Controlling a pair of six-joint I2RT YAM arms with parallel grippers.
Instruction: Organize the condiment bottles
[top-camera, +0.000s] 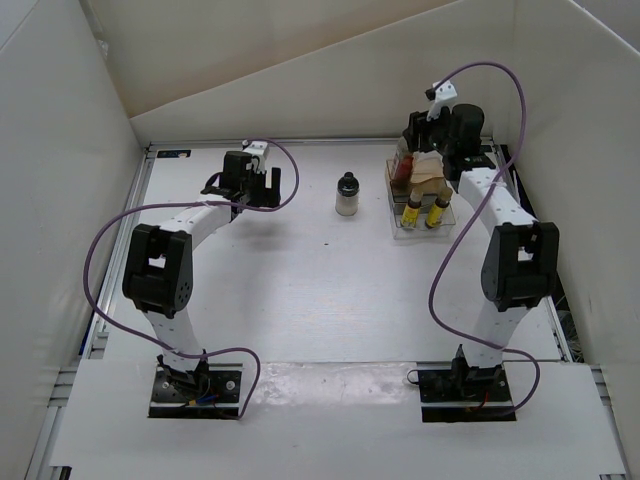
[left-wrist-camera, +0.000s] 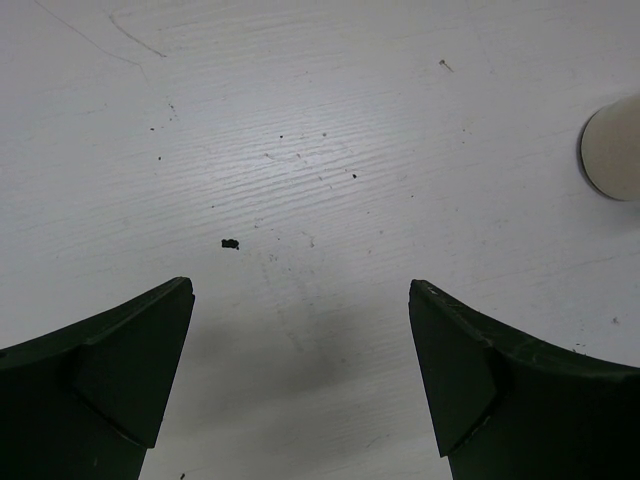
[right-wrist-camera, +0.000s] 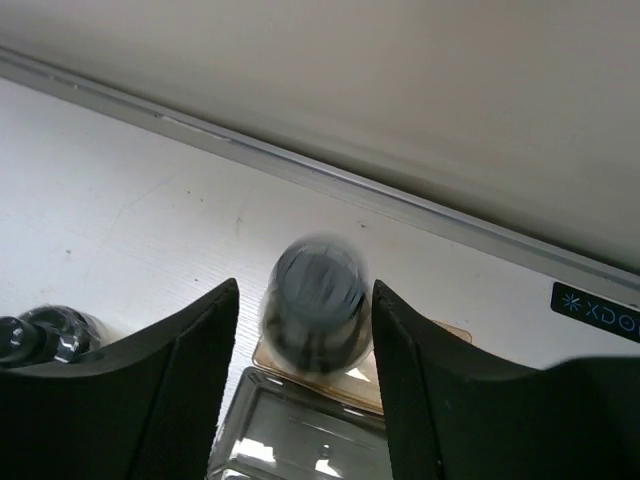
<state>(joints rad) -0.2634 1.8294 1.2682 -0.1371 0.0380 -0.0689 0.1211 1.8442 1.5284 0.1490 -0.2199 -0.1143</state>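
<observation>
**Right gripper loosened around an upright dark bottle on the rack**

Top view: a white table (top-camera: 300, 290) walled by white panels. Two robot arms reach up from the bottom of the frame.

In the upper right sits a clear-and-tan rack (top-camera: 428, 180), and the right arm is bent over its far end. In the right wrist view, the right gripper (right-wrist-camera: 305, 295) has a finger on each side of a dark-capped bottle (right-wrist-camera: 315, 315). The bottle stands upright on the rack's tan part with its long axis vertical and its cap facing the camera. It is blurred. The grip is released: a gap shows on the bottle's left, and the right finger is against it or just beside it, I cannot tell which.

Two yellow bottles (top-camera: 424, 212) lie side by side in the end of the rack nearer the bottom of the frame. Their long axes run up and down the picture, dark ends toward the top. I cannot tell whether they are standing or lying.

A squat whitish jar (top-camera: 347, 195) stands upright alone at upper centre, black cap on top, left of the rack and apart from it.

At upper left, the left gripper (left-wrist-camera: 300, 290) hangs over bare table. Its fingers are spread wide with nothing between them. The jar's pale edge shows at the right border of that wrist view.
</observation>
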